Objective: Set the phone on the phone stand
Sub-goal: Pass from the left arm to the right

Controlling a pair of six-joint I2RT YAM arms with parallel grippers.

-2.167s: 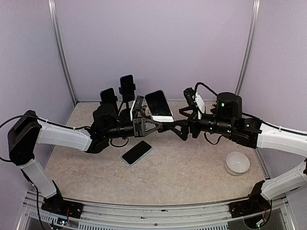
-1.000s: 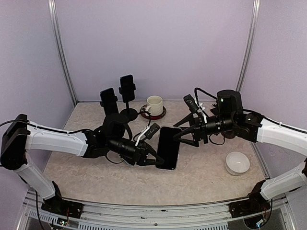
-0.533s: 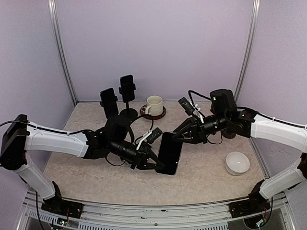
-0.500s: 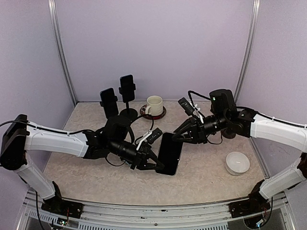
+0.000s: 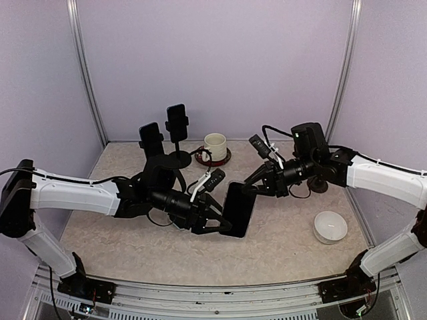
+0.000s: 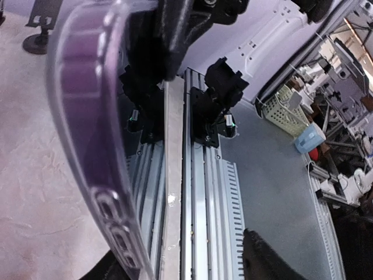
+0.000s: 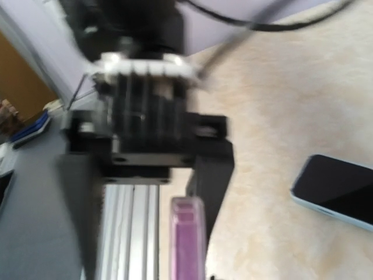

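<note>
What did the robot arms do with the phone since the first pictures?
The phone came down from the back to mid-table. The right gripper closed on its top edge, and the left gripper opened, letting go. The phone stands, the mug and the white bowl stayed put.

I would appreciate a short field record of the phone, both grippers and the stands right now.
phone: off the table, on edge between both grippers
right gripper: jaws closed on the phone's upper end
left gripper: jaws parted beside its lower edge
phone stands: two at back left, both look occupied, a third behind the right gripper
second phone: flat on the table
other: mug, white bowl
</note>
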